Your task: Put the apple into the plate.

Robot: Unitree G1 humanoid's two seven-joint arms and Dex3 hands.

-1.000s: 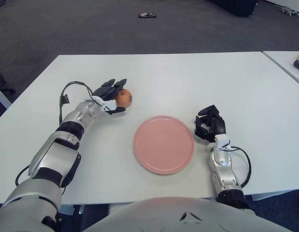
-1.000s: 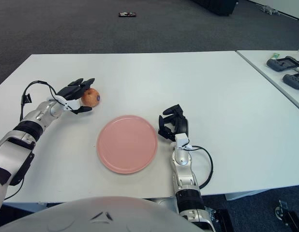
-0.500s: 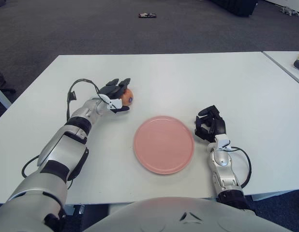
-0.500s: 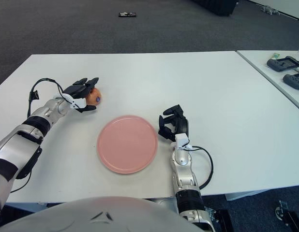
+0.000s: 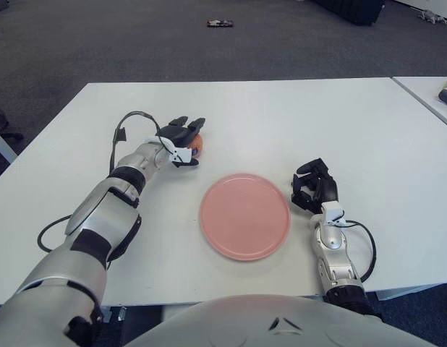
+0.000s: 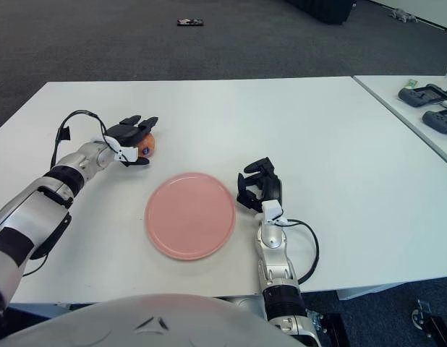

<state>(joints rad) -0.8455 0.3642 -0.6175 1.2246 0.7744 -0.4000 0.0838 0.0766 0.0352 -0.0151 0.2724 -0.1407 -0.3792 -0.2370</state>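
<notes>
A small orange-red apple sits on the white table, to the far left of a round pink plate. My left hand reaches to the apple from the left. Its fingers are stretched past the apple's far side and its thumb lies at the front, so most of the apple is covered. The fingers are not curled around it. The apple also shows in the right eye view. My right hand rests on the table just right of the plate, fingers curled, holding nothing.
A second white table at the right carries dark controllers. A small dark object lies on the grey carpet beyond the table. The plate holds nothing.
My left hand has moved right and forward, staying beside the apple. The apple has shifted slightly right. The right hand has not moved.
</notes>
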